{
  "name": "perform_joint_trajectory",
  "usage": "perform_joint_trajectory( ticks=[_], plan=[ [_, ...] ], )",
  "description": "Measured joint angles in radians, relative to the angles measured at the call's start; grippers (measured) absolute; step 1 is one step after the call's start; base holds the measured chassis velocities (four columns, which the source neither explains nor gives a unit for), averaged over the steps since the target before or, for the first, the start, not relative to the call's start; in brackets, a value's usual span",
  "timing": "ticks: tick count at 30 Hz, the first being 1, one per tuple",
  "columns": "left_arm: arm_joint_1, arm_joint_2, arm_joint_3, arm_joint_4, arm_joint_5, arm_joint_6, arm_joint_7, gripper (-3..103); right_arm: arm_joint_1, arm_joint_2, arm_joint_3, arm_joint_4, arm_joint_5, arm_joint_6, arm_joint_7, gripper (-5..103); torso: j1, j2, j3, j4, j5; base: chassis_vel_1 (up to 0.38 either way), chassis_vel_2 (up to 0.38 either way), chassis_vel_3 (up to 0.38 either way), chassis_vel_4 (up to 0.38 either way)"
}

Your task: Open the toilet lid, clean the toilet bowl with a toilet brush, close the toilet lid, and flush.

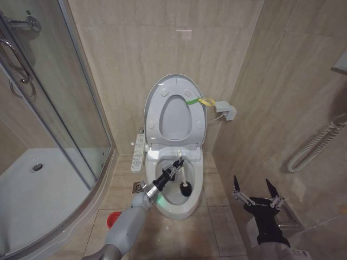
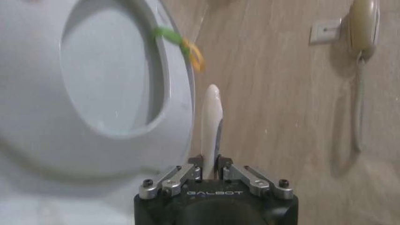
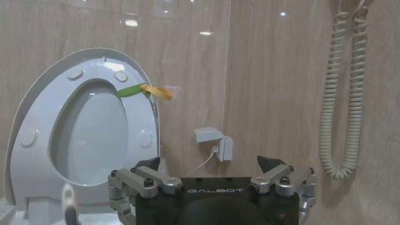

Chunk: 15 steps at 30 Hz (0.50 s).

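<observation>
While the lid (image 1: 174,111) stands upright against the tiled wall behind the bowl (image 1: 176,203), with the seat raised against it, a yellow-green strap (image 1: 199,101) hangs off its edge on the robot's right. It is a smooth white oval with round bumpers on its inner face. The brush (image 1: 182,180) has a thin white handle and a dark bristle head; the head sits down inside the bowl, and the handle slopes up from it toward the lid. The left claw (image 1: 174,169) is over the bowl, pinched tight on the handle, whose white tip sticks out past the fingers (image 2: 187,174) in the left wrist view. A red holder (image 1: 113,219) sits on the floor left of the bowl, beside the left arm. A long white button panel (image 1: 138,153) runs along the bowl's left side. The right claw (image 1: 255,190) hangs well to the right of the bowl, spread wide and holding nothing. "GALBOT" is printed on both claw bodies.
</observation>
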Motion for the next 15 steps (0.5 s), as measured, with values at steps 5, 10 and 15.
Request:
perform_joint_trajectory(
  ticks=[5,10,15],
  plan=[
    [0.009,-0.02,-0.002,0.13,0.024,-0.009,0.025,15,0.0,0.0,0.0,0.0,0.0,0.0,0.0,100,0.0,0.0,-0.001,-0.0006,0.0001,0.0,0.0,0.0,0.0],
    [0.019,-0.006,-0.009,0.154,0.034,-0.01,0.031,19,0.0,0.0,0.0,0.0,0.0,0.0,0.0,100,0.0,0.0,0.0,0.0003,0.0002,0.0,0.0,0.0,0.0],
    [0.003,0.008,-0.005,0.028,-0.019,0.007,0.0,17,0.0,0.0,0.0,0.0,0.0,0.0,0.0,100,0.0,0.0,0.0,-0.0004,0.0,0.0,0.0,0.0,0.0]
  ],
)
